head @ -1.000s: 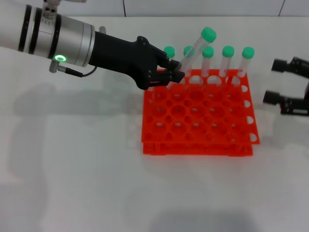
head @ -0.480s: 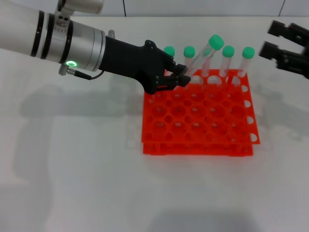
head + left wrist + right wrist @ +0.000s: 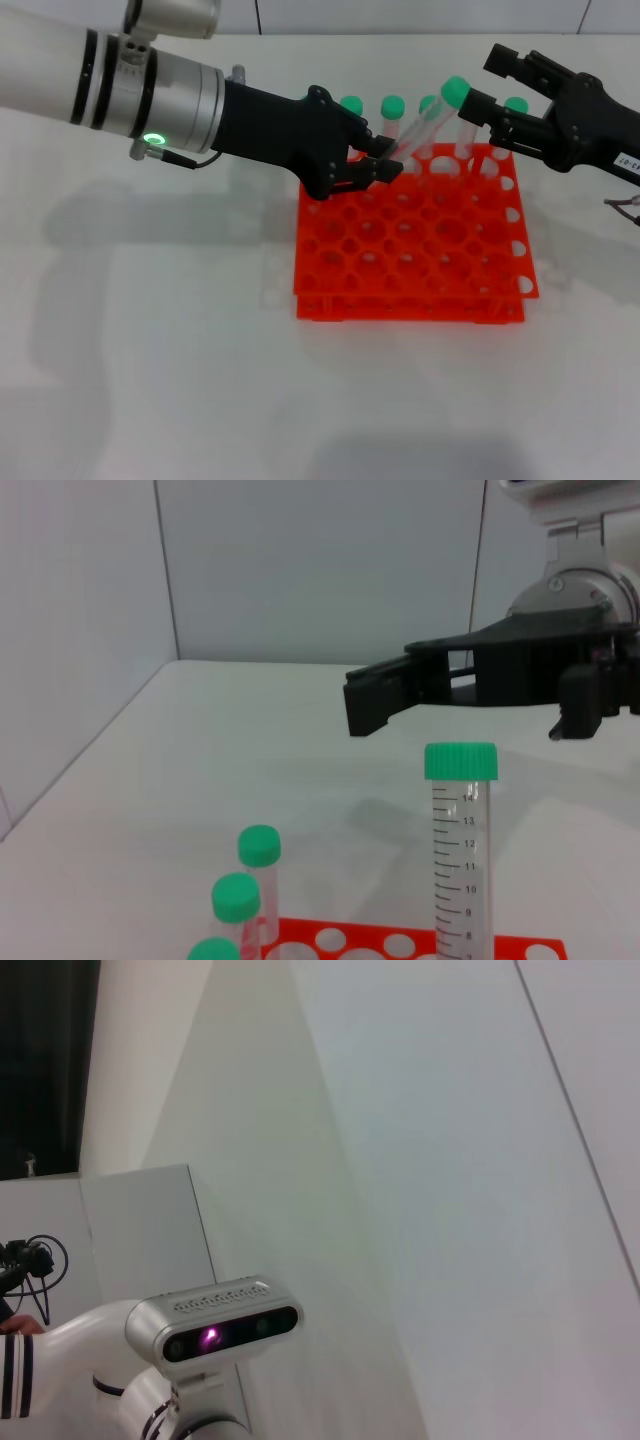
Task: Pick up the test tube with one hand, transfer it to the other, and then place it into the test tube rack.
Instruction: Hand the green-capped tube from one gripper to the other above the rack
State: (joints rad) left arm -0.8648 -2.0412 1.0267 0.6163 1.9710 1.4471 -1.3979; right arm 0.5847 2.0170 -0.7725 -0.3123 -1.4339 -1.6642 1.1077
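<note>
My left gripper (image 3: 383,166), on the silver-white arm with the green ring, is shut on the lower part of a clear test tube (image 3: 425,122) and holds it tilted over the back of the orange-red rack (image 3: 400,305). The tube's green cap points toward my right gripper (image 3: 482,80), which is black with a white label, open, and close by the cap without touching it. The left wrist view shows the tube (image 3: 461,860) upright, with the right gripper's fingers (image 3: 400,690) spread just beyond its cap.
Several other green-capped tubes (image 3: 392,105) stand in the rack's back row; some show in the left wrist view (image 3: 259,846). White table surrounds the rack. The right wrist view shows walls and the left arm with its wrist camera.
The left gripper has carried the tilted tube a little to the right. The right gripper has come in from the far right toward the tube's cap.
</note>
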